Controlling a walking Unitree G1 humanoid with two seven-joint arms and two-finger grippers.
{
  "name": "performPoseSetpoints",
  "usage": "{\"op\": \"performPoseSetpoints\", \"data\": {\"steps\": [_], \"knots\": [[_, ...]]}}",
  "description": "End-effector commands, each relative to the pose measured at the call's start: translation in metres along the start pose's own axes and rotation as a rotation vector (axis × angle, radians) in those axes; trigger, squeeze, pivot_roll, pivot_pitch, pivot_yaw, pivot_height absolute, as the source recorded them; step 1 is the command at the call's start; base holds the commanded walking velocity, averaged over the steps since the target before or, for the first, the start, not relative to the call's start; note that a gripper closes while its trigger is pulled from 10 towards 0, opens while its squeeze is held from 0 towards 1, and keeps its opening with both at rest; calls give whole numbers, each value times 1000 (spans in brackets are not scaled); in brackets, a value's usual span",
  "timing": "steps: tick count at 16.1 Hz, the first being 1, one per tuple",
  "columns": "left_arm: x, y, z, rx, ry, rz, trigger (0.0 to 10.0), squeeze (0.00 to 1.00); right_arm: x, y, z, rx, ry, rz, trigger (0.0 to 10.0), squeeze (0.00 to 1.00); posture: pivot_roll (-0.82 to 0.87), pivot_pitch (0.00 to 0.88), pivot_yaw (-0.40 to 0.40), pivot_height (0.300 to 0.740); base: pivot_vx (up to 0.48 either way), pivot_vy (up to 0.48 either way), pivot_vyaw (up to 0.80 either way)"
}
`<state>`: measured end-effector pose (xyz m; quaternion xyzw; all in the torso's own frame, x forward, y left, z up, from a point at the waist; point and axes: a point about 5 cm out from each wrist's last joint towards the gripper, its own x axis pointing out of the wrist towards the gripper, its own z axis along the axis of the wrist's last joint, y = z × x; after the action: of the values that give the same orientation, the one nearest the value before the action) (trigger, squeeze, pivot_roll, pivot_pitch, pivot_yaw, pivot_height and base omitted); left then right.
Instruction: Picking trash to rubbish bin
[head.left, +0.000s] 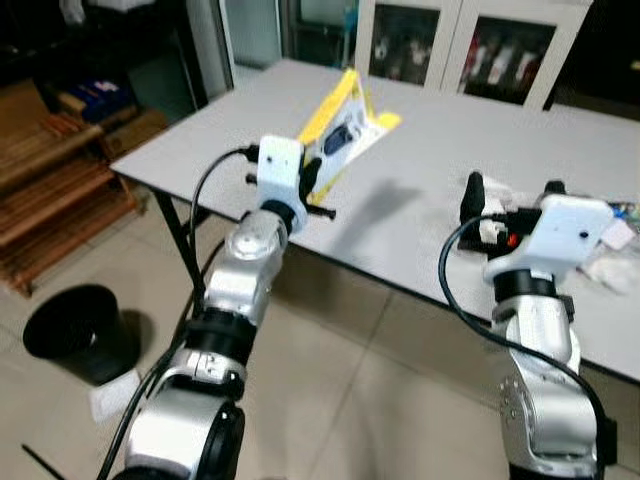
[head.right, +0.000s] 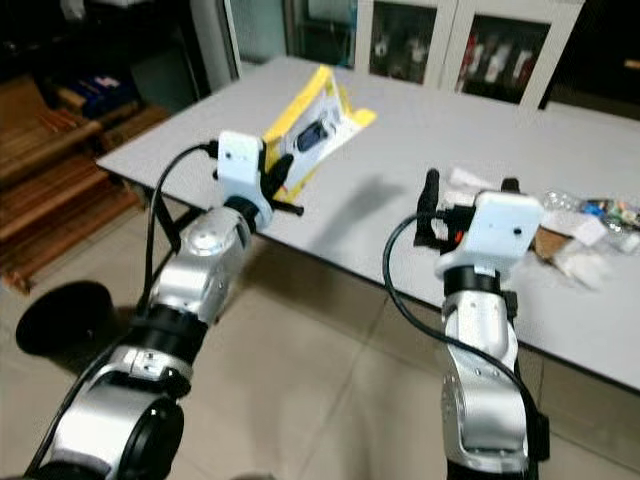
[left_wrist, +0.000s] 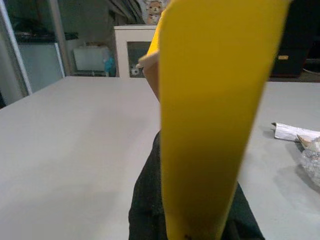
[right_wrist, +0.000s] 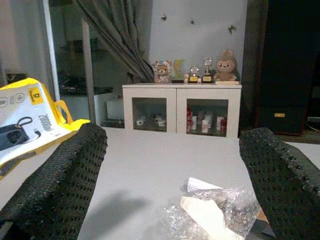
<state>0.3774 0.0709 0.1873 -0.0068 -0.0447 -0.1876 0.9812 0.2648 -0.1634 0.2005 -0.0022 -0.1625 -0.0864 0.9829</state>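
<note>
A yellow and white product package (head.left: 343, 130) is held up above the grey table (head.left: 420, 190), tilted, with my left gripper (head.left: 312, 183) shut on its lower end. In the left wrist view the yellow package (left_wrist: 210, 110) rises straight out of the black fingers (left_wrist: 145, 200). My right gripper (head.left: 510, 205) hovers open over the table's near edge, its fingers (right_wrist: 60, 185) wide apart with nothing between them. Ahead of it lies a heap of crumpled clear plastic and paper trash (right_wrist: 210, 212). A black rubbish bin (head.left: 80, 330) stands on the floor to the left.
Wooden slatted shelving (head.left: 50, 190) lines the left side beyond the bin. White cabinets with glass doors (head.left: 470, 45) stand behind the table. More scraps of trash (head.right: 590, 230) lie at the table's right end. Tiled floor (head.left: 350, 400) lies open in front of the table.
</note>
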Motion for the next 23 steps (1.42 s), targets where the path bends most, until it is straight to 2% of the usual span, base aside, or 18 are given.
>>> {"op": "performPoseSetpoints", "data": {"steps": [1,4,9,19,21,23], "knots": [[2,-9,0,-1,8,-24,10000,0,0,-7,1,-20,-1,-29,10000,0,121,59,16,740,337,341,0],[2,-9,-3,0,26,-16,10000,0,1,-8,1,-23,-1,-35,10000,0,121,56,17,740,302,374,0],[5,-12,2,-23,0,-19,10000,0,3,-9,1,-35,4,-46,10000,0,122,52,16,740,0,0,-800],[11,-10,8,-13,1,-49,10000,0,5,-6,2,-46,-4,-52,10000,0,128,52,24,740,0,0,-800],[12,-9,10,-11,-2,-48,10000,0,5,-8,-1,-73,31,-68,10000,0,126,56,24,740,0,0,-800],[14,-8,13,-21,-6,-48,10000,0,4,-8,-17,-96,130,-67,10000,0,123,61,24,740,0,0,-791]]}}
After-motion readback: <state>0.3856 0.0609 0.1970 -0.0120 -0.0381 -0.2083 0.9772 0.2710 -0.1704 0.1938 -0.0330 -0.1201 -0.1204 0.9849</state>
